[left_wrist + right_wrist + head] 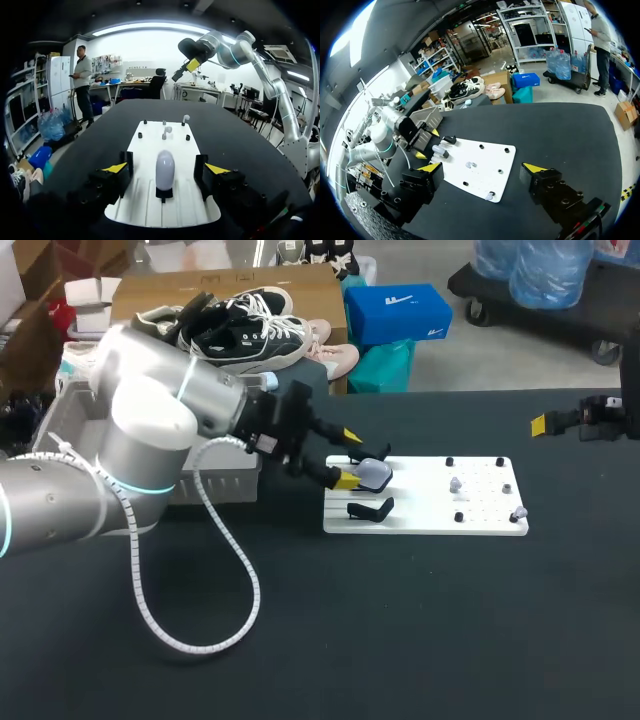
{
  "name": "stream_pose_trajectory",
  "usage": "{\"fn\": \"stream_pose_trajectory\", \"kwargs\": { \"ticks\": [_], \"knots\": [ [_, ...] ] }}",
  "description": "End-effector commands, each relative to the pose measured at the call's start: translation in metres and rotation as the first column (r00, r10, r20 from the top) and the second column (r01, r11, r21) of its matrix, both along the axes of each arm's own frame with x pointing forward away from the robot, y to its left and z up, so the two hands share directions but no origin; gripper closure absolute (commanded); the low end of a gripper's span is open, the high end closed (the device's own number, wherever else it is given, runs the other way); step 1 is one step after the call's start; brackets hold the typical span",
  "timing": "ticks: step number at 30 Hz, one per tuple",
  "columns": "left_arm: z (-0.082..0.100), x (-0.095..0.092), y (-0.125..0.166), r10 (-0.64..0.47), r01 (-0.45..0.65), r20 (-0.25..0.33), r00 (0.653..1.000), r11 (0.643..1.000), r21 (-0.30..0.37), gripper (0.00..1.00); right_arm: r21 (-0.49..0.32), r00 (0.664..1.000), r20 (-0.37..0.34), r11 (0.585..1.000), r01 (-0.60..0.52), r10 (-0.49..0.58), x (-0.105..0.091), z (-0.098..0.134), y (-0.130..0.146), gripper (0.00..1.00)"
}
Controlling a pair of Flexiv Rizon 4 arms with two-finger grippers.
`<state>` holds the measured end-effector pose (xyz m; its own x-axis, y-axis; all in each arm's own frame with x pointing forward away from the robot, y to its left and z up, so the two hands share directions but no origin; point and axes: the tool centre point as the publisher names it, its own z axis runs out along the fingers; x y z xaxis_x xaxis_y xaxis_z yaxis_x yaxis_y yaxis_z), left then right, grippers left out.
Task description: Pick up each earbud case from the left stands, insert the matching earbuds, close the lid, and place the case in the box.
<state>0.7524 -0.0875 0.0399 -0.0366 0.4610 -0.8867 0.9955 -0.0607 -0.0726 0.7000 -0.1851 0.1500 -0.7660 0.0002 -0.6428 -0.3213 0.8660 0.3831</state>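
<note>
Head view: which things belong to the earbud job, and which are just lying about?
Job: earbud case, earbuds, white board, left claw open around the case.
Idle: empty black stand, right claw off to the side.

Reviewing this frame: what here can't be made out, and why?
- Earbud case lid: open or shut is unclear. The left wrist view sees it end-on, and in the head view the left gripper partly covers it.
- Earbuds: too small in every view to match them to the case.
- Grey bin: the left arm hides its inside in the head view.
- Right arm: cut off by the head view's right edge.
</note>
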Motion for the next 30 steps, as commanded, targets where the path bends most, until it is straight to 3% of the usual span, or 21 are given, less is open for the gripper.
{"fn": "stream_pose_trajectory", "kwargs": {
  "ticks": [1,9,30],
  "knots": [
    [-0.003,-0.010,-0.001,0.024,-0.024,0.006,1.000,1.000,0.005,0.00,0.000,1.000,0.000,1.000,0.000,0.000,0.000,0.000,0.000,0.00],
    [-0.008,-0.014,-0.004,0.051,-0.051,0.025,0.998,0.999,0.019,0.00,0.000,1.000,0.000,1.000,0.000,0.000,0.000,0.000,0.000,0.00],
    [-0.018,-0.004,-0.006,0.071,-0.072,0.043,0.997,0.997,0.038,0.00,0.000,1.000,0.000,1.000,0.000,0.000,0.000,0.000,0.000,0.00]
  ]
}}
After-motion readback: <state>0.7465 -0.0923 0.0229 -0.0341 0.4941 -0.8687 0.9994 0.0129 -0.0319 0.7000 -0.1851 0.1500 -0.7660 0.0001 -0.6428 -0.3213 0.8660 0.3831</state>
